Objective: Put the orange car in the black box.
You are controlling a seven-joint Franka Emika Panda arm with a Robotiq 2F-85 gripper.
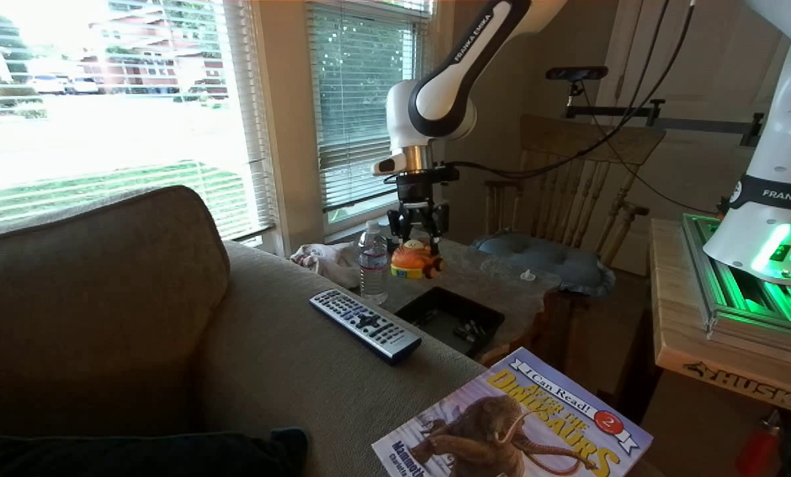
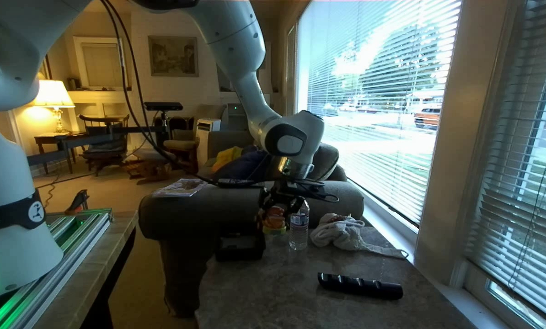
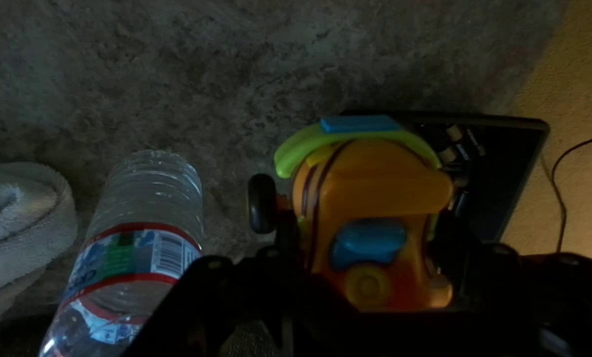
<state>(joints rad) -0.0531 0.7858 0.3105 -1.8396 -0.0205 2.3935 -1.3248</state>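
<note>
The orange car (image 1: 414, 261) is gripped by the hand (image 1: 414, 247), lifted clear of the table (image 2: 264, 297). Body: rounded, orange, yellow-green band with blue block along one end, blue oval patch; black wheel seen at left in wrist view. Held with the band lowest in both exterior views. The black box (image 2: 239, 254) is shallow, open-topped, low-walled, set flat on the table near its edge; small batteries (image 3: 462, 148) contained. Partly hidden by the car in wrist view. Car held higher than box, close by; rim overlap can't be told.
</note>
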